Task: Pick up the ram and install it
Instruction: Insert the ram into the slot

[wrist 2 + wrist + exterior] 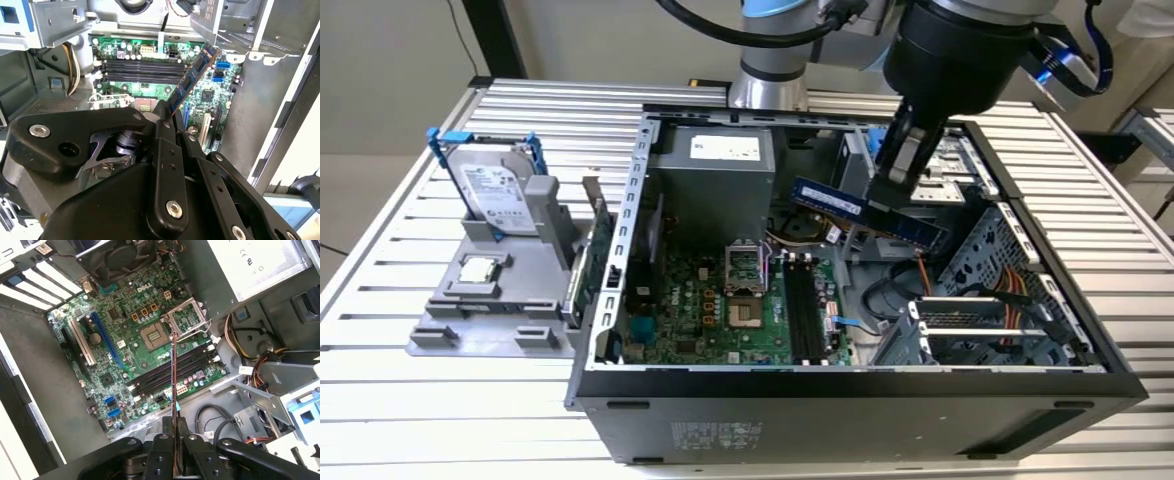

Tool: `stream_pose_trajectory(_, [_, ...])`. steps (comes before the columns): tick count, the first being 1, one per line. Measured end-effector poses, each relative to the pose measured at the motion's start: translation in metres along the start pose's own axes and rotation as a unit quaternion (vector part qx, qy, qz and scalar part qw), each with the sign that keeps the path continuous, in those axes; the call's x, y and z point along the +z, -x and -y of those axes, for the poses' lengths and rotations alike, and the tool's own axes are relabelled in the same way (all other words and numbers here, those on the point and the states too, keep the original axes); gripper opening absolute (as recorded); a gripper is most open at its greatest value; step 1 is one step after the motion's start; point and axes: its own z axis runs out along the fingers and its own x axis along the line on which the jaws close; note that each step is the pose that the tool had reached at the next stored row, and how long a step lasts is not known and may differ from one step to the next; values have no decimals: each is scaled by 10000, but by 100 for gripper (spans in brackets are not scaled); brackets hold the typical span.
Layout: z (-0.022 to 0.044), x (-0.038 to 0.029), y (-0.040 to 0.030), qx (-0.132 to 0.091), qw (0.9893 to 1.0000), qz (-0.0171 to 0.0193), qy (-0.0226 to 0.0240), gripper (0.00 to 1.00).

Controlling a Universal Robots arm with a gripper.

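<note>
Pinched in the gripper (891, 195), fingers pressed together on its two flat faces: the ram (867, 212), a blue stick with dark chips. Gripped at what looks like the middle of its upper edge, though hard to tell. Tilted, held in the air inside the open computer case (854, 372). Below the gripper and apart from the stick's lower edge, black memory slots (175, 371) on the green motherboard (125, 347), with the stick seen edge-on across them in the first wrist view. Just beyond the slots, the square processor socket (152, 334). Well off from the gripper, outside the case, a hard drive (494, 190) in a blue bracket.
</note>
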Motion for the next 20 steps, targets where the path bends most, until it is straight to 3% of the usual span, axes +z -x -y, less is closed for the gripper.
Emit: stream_pose_trajectory(20, [0, 0, 0, 342, 9994, 12, 12, 0])
